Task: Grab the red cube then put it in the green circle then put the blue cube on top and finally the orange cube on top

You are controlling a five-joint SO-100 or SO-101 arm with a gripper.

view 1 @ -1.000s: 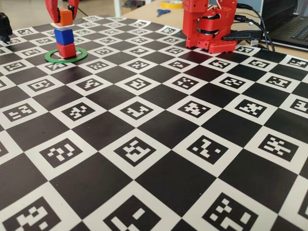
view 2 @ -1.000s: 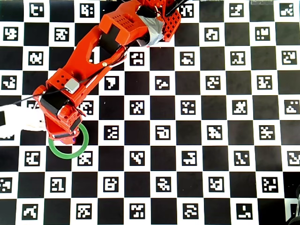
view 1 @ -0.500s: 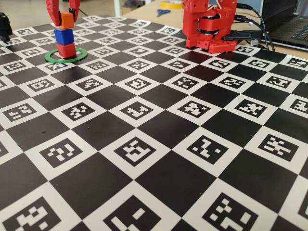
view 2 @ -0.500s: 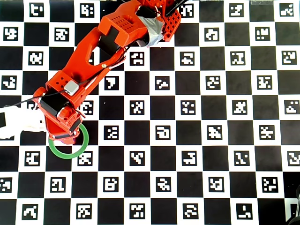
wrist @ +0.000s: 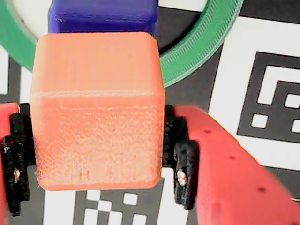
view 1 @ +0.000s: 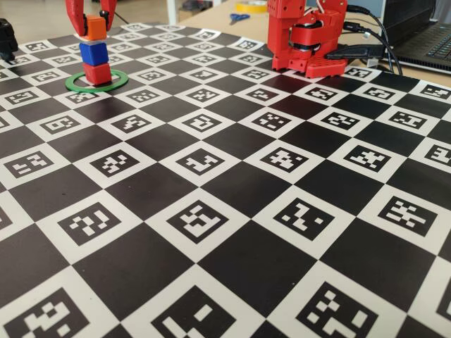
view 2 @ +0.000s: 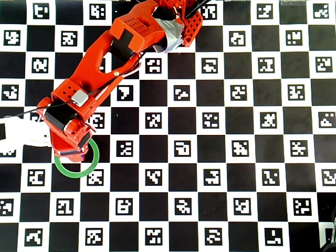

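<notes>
In the fixed view the red cube (view 1: 97,72) sits inside the green circle (view 1: 113,83) at the far left, with the blue cube (view 1: 93,53) stacked on it. The orange cube (view 1: 96,28) is directly over the blue cube, at or just above its top face. My gripper (view 1: 91,21) is shut on the orange cube. The wrist view shows the orange cube (wrist: 96,110) held between both black pads (wrist: 183,164), with the blue cube (wrist: 103,16) and green circle (wrist: 201,51) behind it. In the overhead view the gripper (view 2: 73,149) hides the stack; only the green circle (view 2: 68,170) shows.
The red arm base (view 1: 306,39) stands at the back of the checkered marker mat. A laptop (view 1: 423,35) and cables lie behind it to the right, and scissors (view 1: 238,17) at the far back. A white object (view 2: 21,136) lies left of the gripper.
The gripper has come down slightly with the orange cube and lined it up over the blue cube. The red and blue cubes have not moved.
</notes>
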